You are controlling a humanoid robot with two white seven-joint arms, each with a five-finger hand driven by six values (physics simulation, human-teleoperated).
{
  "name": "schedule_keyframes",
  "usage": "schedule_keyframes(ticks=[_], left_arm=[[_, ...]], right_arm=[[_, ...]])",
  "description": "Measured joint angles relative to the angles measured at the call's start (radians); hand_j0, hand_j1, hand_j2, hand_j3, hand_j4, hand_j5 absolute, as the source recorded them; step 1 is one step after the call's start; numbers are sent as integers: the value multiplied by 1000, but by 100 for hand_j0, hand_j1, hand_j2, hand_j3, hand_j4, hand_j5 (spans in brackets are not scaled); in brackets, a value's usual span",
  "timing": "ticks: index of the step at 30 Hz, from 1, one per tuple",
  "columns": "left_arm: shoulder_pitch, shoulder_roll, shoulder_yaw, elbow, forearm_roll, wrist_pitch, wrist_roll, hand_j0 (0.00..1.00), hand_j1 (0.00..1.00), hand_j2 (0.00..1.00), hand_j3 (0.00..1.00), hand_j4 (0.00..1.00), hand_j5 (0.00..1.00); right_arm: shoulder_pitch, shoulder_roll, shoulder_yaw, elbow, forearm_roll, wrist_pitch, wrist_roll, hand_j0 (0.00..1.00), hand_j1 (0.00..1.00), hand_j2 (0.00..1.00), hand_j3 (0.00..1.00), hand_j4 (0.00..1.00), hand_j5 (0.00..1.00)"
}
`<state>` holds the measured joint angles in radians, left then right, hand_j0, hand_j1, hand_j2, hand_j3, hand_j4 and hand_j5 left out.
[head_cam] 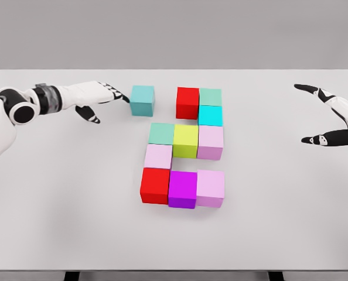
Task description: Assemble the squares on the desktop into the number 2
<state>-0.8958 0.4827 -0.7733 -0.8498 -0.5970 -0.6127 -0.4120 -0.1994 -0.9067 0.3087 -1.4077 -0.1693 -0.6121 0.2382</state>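
Observation:
Coloured cubes sit mid-table. A lone teal cube stands apart at the upper left of the group. To its right are a red cube, a green cube and a cyan cube. Below them run a green cube, a yellow-green cube and a pink cube. A pale pink cube links down to a red cube, a magenta cube and a pink cube. My left hand is open, its fingertips touching the teal cube's left side. My right hand hangs open at the far right.
The white table stretches wide around the cubes, with its front edge near the bottom of the view. A gap separates the teal cube from the red cube.

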Motion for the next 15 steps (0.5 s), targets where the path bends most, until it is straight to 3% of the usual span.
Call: schedule_keyframes(ticks=[15], left_arm=[[-18, -24, 1, 27, -10, 0, -3, 90, 90, 90, 90, 90, 90]], right_arm=[[0, 0, 0, 0, 0, 0, 0, 100, 100, 100, 100, 100, 100]])
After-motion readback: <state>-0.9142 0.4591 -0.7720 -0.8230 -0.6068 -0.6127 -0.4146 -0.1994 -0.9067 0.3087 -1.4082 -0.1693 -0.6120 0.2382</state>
